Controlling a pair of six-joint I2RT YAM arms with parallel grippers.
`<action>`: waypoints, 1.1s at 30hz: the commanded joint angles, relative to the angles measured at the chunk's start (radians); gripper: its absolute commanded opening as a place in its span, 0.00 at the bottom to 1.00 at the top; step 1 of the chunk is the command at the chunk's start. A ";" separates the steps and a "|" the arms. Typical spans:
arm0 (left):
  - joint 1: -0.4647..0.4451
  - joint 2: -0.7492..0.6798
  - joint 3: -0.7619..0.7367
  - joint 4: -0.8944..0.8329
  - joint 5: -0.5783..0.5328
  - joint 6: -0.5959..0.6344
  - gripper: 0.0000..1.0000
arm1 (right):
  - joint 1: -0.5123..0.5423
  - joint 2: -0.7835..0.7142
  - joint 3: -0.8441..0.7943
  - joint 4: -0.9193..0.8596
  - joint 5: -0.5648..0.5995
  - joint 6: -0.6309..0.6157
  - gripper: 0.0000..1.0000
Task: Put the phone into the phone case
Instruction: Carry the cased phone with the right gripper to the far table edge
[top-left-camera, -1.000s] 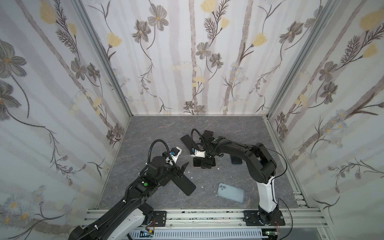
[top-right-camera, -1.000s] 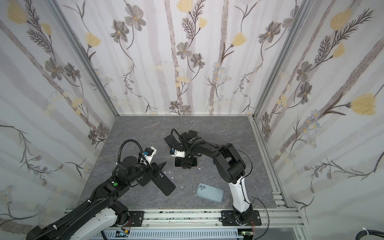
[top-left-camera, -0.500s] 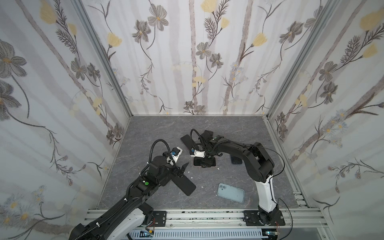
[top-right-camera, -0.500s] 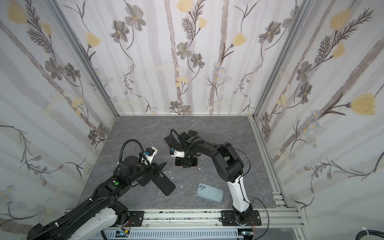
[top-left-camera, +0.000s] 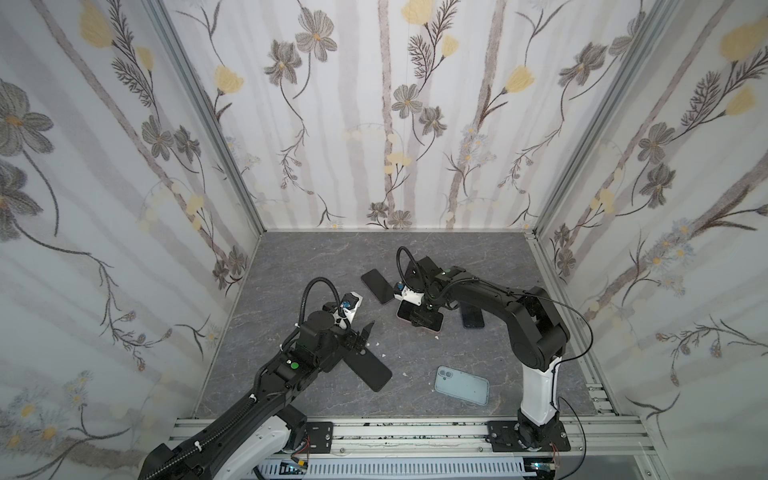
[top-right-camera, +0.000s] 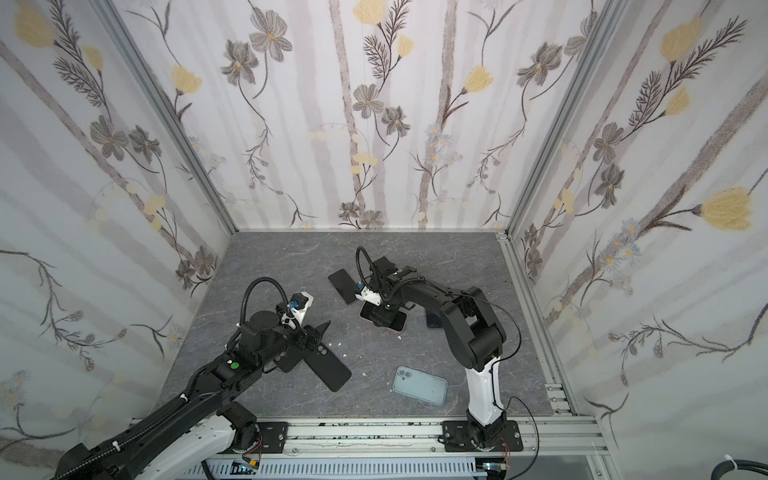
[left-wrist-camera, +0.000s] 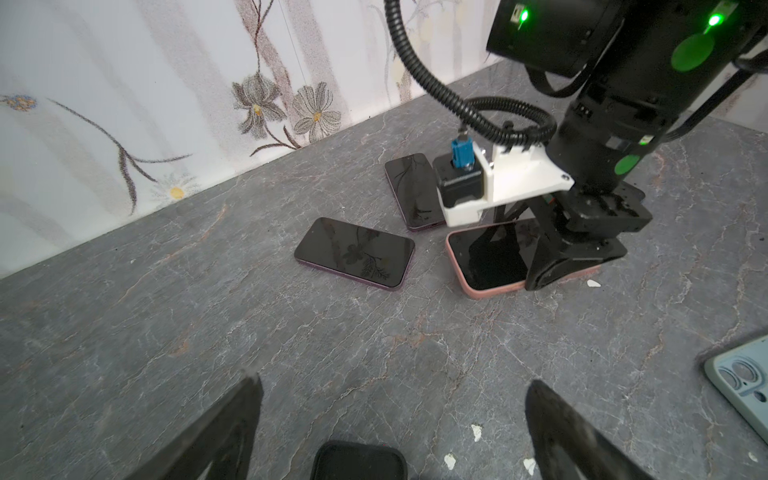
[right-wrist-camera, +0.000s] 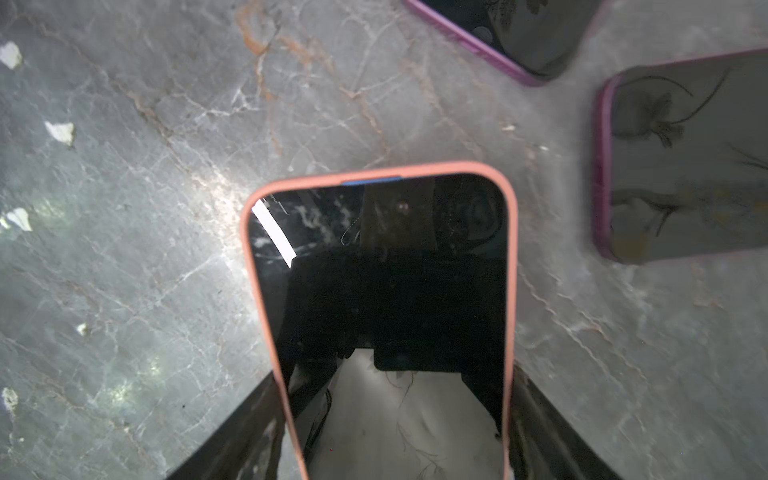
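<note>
Grey marbled tabletop (top-left-camera: 316, 266), floral walls (top-left-camera: 374, 124); right gripper (right-wrist-camera: 395, 390) part-closed, clamped across long edges of salmon-pink-cased black-screen phone (right-wrist-camera: 374, 291), flat mid-table; left gripper (left-wrist-camera: 395, 384) spread wide above black rectangular slab (left-wrist-camera: 359, 461), cropped: case or phone unclear.

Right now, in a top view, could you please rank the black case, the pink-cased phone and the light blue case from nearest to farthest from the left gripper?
From the left gripper:
1. black case, right at it, front left.
2. pink-cased phone, mid-table, farther back.
3. light blue case, front, toward the right.
</note>
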 joint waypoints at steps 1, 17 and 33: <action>0.003 0.012 0.013 0.049 -0.020 -0.012 0.97 | -0.044 -0.043 -0.003 0.052 -0.012 0.119 0.64; 0.042 0.111 0.055 0.040 -0.038 -0.025 0.96 | -0.358 0.233 0.400 0.040 0.090 0.401 0.57; 0.094 0.129 0.067 0.020 -0.054 -0.028 0.95 | -0.427 0.528 0.715 -0.034 0.125 0.408 0.66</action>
